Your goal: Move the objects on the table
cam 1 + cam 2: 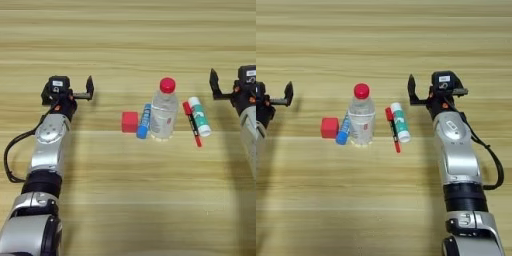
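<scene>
Beside bottle [164, 111] row: both end effectors (left [89, 88], right [411, 91]) raised, empty.

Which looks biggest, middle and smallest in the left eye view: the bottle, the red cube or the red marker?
1. The clear red-capped bottle, biggest by far.
2. The thin red marker: longer than the cube but much skinnier.
3. The small red cube, smallest.
</scene>
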